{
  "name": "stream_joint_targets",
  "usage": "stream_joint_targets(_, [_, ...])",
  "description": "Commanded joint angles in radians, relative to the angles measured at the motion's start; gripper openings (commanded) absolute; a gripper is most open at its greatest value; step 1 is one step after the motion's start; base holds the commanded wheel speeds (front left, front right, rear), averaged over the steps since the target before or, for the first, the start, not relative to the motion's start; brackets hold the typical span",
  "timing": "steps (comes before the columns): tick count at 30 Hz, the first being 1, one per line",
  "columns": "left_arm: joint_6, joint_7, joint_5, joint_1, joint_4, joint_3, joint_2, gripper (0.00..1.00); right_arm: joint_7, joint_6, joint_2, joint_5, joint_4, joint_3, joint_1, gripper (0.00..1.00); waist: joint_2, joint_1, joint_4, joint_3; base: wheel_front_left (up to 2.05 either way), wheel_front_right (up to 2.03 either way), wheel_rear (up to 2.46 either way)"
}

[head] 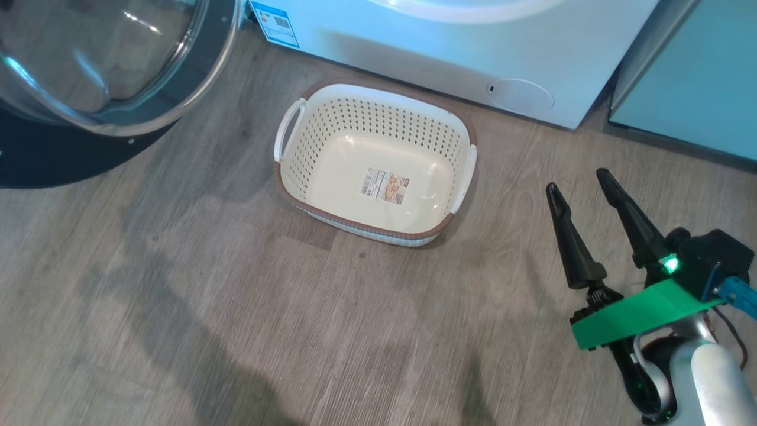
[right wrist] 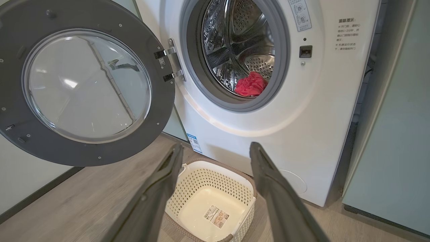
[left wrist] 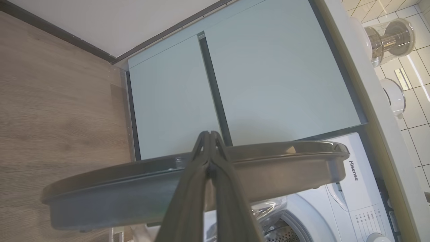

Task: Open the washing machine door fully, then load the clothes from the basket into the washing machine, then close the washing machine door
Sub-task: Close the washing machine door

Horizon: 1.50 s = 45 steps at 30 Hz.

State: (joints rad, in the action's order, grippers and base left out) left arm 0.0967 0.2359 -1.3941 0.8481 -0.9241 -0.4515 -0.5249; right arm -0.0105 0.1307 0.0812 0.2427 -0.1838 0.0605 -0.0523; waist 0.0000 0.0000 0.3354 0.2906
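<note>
The washing machine [right wrist: 302, 111] stands with its door [right wrist: 84, 84] swung wide open to the left on its hinge. Red clothes [right wrist: 250, 84] lie inside the steel drum. The cream basket [head: 375, 163] sits on the floor in front of the washer, with nothing in it but the label on its base. My right gripper [head: 582, 183] hovers open to the right of the basket, fingers empty; in its wrist view the right gripper [right wrist: 215, 151] points over the basket [right wrist: 211, 201]. My left gripper [left wrist: 210, 133] is shut, its fingers lying across the door's dark rim [left wrist: 275, 168].
Pale teal cabinets [left wrist: 235, 84] stand left of the washer, and another teal cabinet [right wrist: 396, 134] stands close on its right. Wood-look floor [head: 207, 296] spreads in front. The open door [head: 100, 59] overhangs the floor at the head view's upper left.
</note>
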Motion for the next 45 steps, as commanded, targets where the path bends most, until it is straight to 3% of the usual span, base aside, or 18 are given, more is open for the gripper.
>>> stream_joint_targets(1, [0.010, 0.000, -0.008, 0.035, 0.028, -0.012, -0.062, 0.00, -0.006, 0.000, 0.010, -0.008, -0.040, 0.025, -0.028, 1.00, 0.0000, 0.0000, -0.003, 0.004, 0.00, 0.00, 0.00])
stream_joint_targets(12, [0.019, -0.021, -0.015, 0.039, 0.017, -0.026, -0.061, 0.00, -0.014, 0.000, 0.014, -0.007, -0.050, 0.018, -0.038, 1.00, 0.0000, 0.0000, -0.009, 0.030, 0.00, 0.00, 0.00])
stream_joint_targets(24, [0.018, 0.047, -0.046, 0.033, 0.022, -0.036, -0.065, 0.00, -0.017, 0.000, 0.025, -0.002, -0.056, 0.019, -0.057, 1.00, 0.0000, 0.0000, -0.024, 0.052, 0.00, 0.00, 0.00])
stream_joint_targets(37, [0.024, 0.223, -0.110, -0.015, 0.108, -0.041, -0.064, 0.00, -0.019, 0.000, 0.020, -0.010, -0.061, 0.000, -0.053, 1.00, 0.0000, 0.0000, -0.016, 0.052, 0.00, 0.00, 0.00])
stream_joint_targets(45, [0.020, 0.393, -0.187, -0.078, 0.199, -0.052, -0.052, 0.00, -0.017, 0.000, 0.019, -0.009, -0.061, -0.005, -0.055, 1.00, 0.0000, 0.0000, -0.012, 0.047, 0.00, 0.00, 0.00])
